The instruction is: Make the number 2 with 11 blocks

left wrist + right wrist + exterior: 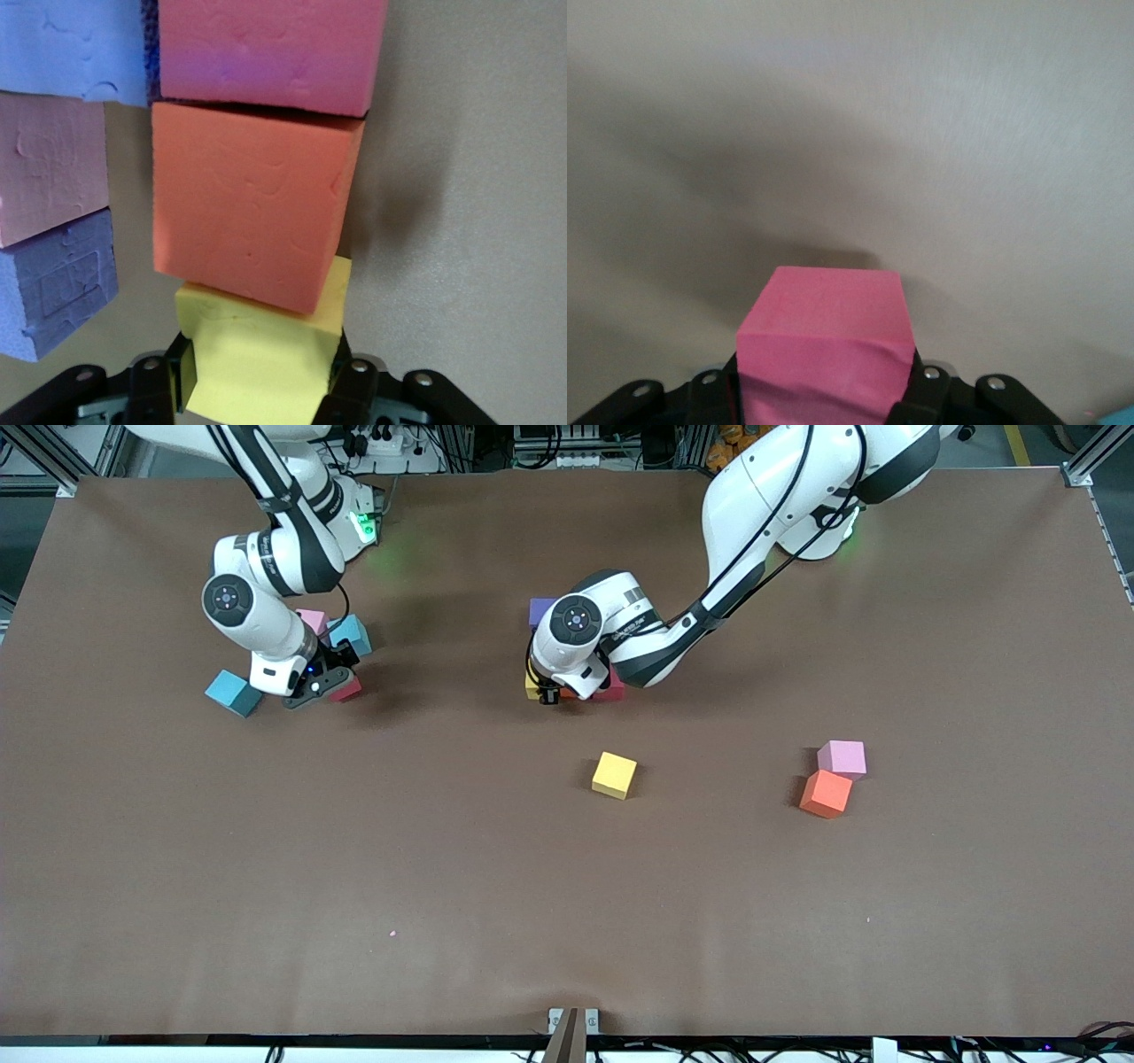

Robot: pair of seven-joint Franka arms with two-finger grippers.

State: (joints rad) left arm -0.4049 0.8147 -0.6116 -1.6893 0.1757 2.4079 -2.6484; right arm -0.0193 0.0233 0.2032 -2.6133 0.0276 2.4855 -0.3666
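My left jaws (261,390) are closed on a yellow matte foam cube (261,354), pressed up against an orange foam cube (252,212), which in turn touches a red-pink foam cube (270,49). Beside that line, in my left wrist view, sit a pale pink foam cube (49,168), a purple foam cube (53,283) and a light blue-lilac foam cube (71,44). So the number 2 is roughly half built: about six cubes gathered near the middle of the surface, toward its edge where my bases stand, mostly hidden under my left arm in the front view.

My right jaws (824,390) are clamped on a bright pink foam cube (824,345), low over the surface near the right arm's end, among two teal foam cubes (235,692) and a pink foam cube (312,620).

Loose ones remain: a second yellow foam cube (614,774) nearer the front camera, and a light pink cube (842,758) touching an orange-red cube (826,793) toward the left arm's end. I judge the digit roughly half built, with several cubes left to bring in.
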